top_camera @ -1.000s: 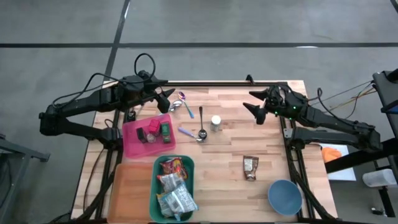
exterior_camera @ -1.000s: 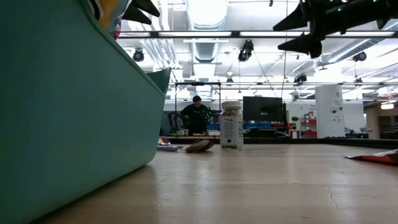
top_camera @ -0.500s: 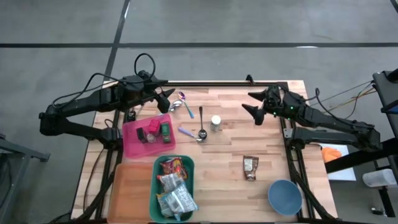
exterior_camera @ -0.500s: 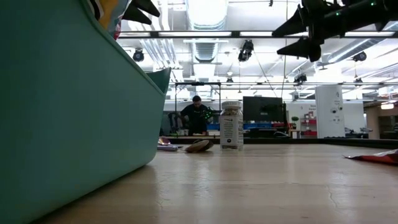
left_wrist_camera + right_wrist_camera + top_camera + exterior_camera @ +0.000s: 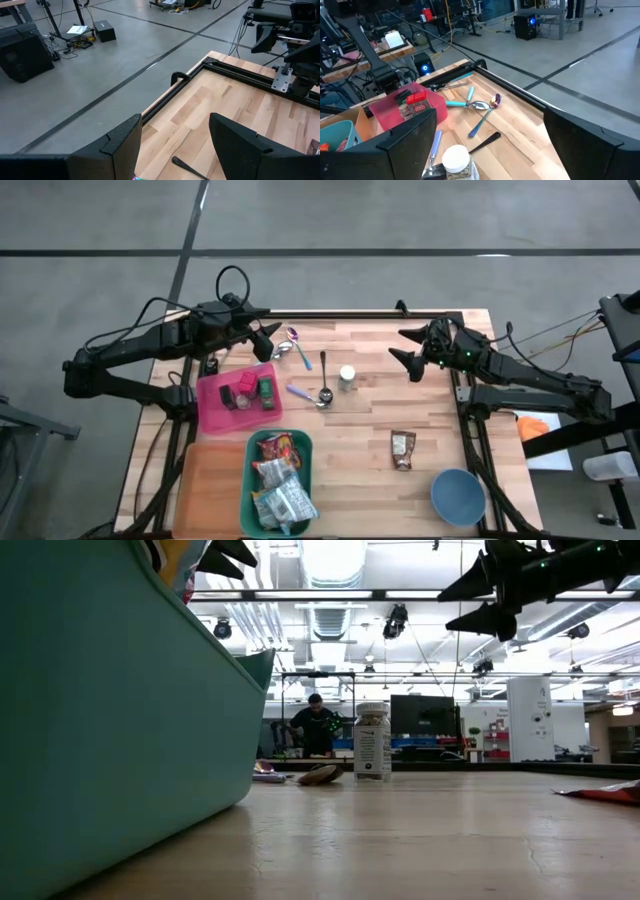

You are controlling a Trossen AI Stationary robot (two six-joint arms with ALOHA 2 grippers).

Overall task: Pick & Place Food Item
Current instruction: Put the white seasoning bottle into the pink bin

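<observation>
Approach step: my right gripper (image 5: 404,345), jaws spread and empty, must descend onto the snack packet (image 5: 402,448); left gripper (image 5: 268,338) parted, idle

Bare wood lies open across the table (image 5: 440,415) between the white jar (image 5: 347,377) and the snack packet (image 5: 402,450), giving clear passage from the right side. On the left, the pink bin (image 5: 212,412), teal bin (image 5: 250,480) and scattered spoons (image 5: 312,370) crowd the way. The blue bowl (image 5: 458,496) blocks the near right corner.
</observation>
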